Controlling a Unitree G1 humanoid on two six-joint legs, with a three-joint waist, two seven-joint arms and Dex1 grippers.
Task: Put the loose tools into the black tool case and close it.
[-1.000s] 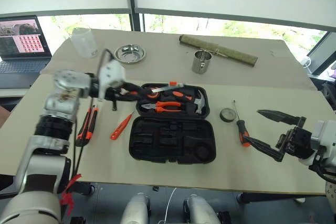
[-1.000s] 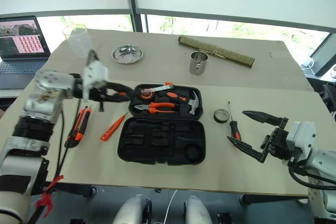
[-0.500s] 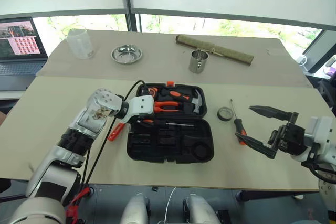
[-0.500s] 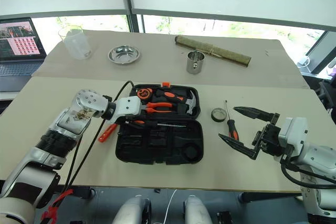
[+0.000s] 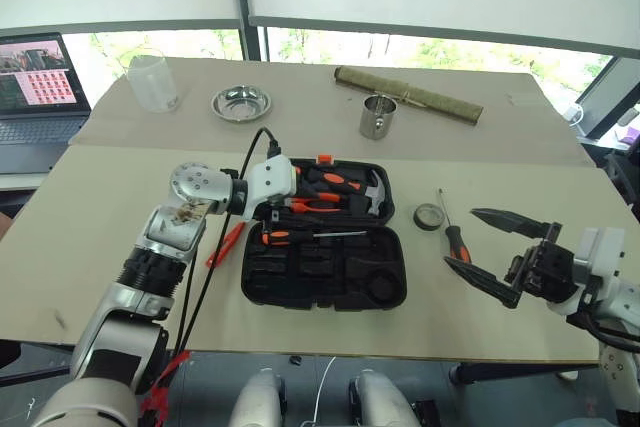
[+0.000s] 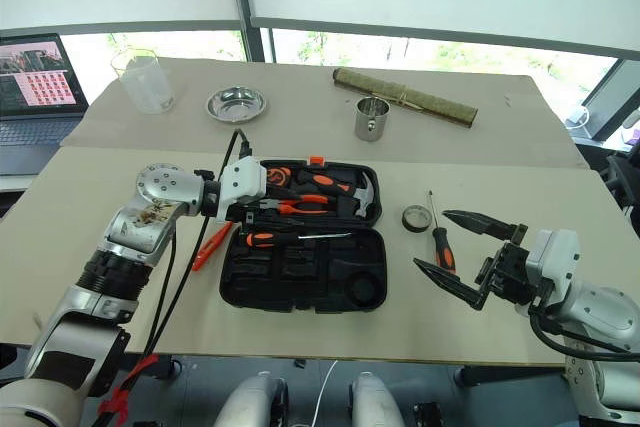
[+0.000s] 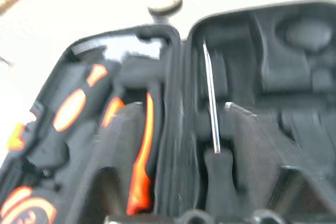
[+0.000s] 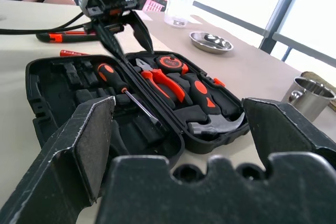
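Observation:
The black tool case point(image 5: 350, 282) lies open mid-table. An orange-and-black screwdriver point(image 5: 285, 237) rests across its near half, shaft pointing right. My left gripper point(image 5: 280, 213) hovers open just above that handle's end, fingers apart point(image 8: 132, 53). Left of the case lie the slim orange screwdriver point(image 5: 225, 244) and the utility knife point(image 8: 63, 36). To the right sit the black tape roll point(image 5: 431, 217) and a second screwdriver point(image 5: 455, 237). My right gripper point(image 5: 460, 237) hangs wide open and empty beside that screwdriver.
Pliers point(image 5: 315, 205), a hammer point(image 5: 372, 192) and a round tape measure fill the case's far half. Behind stand a steel cup point(image 5: 377, 117), a metal dish point(image 5: 241, 103), a plastic beaker point(image 5: 152, 80), a rolled mat point(image 5: 410, 93) and a laptop point(image 5: 40, 77).
My left gripper swung in from the case's far-left corner, laid the screwdriver in the near half and opened off it. The view has barely shifted. The right gripper has stayed put.

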